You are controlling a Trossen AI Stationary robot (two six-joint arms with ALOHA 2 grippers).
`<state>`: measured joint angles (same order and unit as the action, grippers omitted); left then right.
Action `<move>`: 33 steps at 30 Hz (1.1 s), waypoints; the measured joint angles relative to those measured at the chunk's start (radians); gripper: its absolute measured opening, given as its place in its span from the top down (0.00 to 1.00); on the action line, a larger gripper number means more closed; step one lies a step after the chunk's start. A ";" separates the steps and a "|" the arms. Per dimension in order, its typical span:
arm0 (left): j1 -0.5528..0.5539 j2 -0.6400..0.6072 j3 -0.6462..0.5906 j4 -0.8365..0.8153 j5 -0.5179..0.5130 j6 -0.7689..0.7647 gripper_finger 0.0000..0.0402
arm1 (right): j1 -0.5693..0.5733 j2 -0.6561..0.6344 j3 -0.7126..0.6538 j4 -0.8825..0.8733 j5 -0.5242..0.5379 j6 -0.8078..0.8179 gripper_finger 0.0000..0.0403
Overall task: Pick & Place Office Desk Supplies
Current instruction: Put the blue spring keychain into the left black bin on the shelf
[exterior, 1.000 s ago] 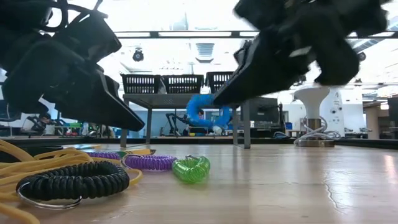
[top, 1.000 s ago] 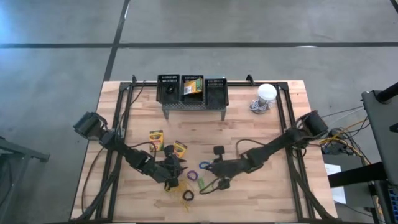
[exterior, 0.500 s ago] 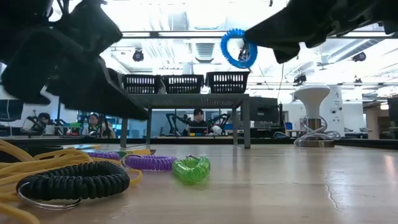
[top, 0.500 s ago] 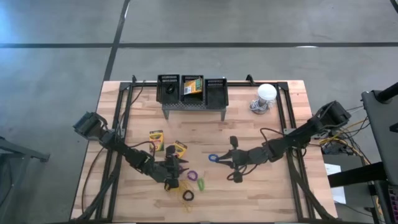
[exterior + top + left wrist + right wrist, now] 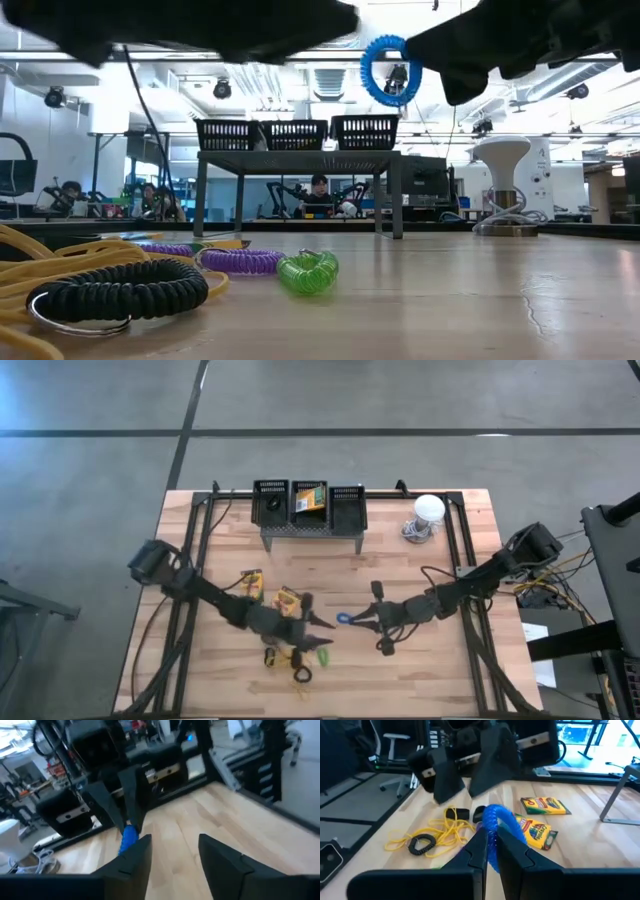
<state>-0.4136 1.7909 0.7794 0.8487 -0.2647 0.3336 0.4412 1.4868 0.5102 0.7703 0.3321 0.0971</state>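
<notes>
Left gripper (image 5: 322,630) moved toward table centre, fingers apart, empty. Right gripper (image 5: 350,620) raised, clamped on blue loop (image 5: 343,617).

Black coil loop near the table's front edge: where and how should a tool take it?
The black coil loop lies flat beside the yellow bands, so come from straight above and pinch one side of the ring across its coil, probably the side away from the bands, so they don't snag.
</notes>
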 joint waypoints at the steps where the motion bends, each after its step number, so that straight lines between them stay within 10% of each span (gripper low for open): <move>1: 0.010 0.012 0.028 -0.038 0.001 0.001 0.54 | 0.000 0.000 0.000 -0.004 0.000 0.000 0.94; 10: 0.036 0.067 0.229 -0.365 -0.144 -0.120 0.34 | 0.000 0.000 0.003 -0.006 -0.001 0.005 0.94; 28: -0.038 0.025 0.451 -1.045 -0.133 -0.293 0.36 | 0.002 0.000 0.002 -0.008 -0.016 0.015 0.94; 33: -0.035 0.025 0.447 -1.022 -0.128 -0.258 0.36 | 0.002 0.000 0.002 -0.008 -0.016 0.016 0.94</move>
<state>-0.4490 1.8156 1.2263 -0.1736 -0.3923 0.0757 0.4427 1.4868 0.5121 0.7620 0.3164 0.1126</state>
